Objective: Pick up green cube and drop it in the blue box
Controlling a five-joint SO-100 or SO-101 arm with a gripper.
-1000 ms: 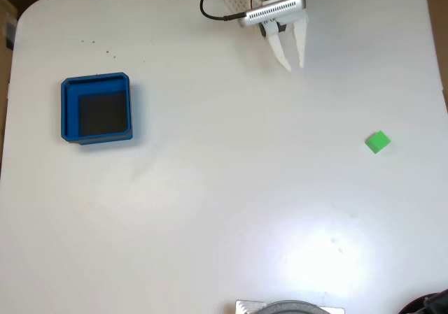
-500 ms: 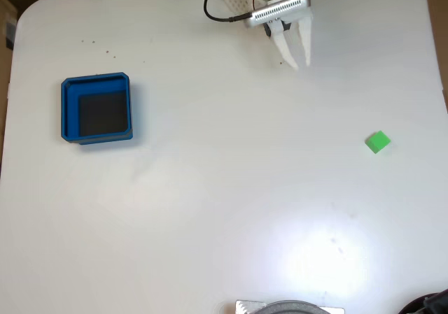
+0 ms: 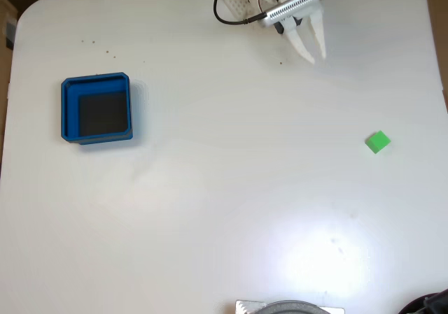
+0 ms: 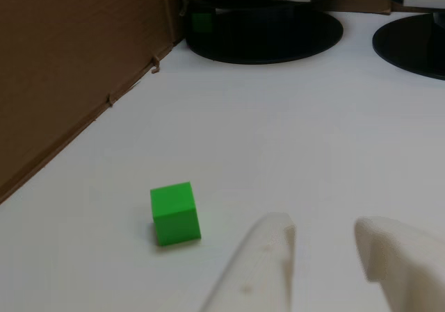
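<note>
Well apart from the green cube point(image 3: 378, 142), the gripper point(image 3: 316, 56) hangs slightly parted.

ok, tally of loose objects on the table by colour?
green: 1, cube
blue: 1, box
total: 2

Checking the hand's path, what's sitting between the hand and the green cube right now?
Nothing: in the fixed view only bare white table lies between the hand and the green cube.
</note>
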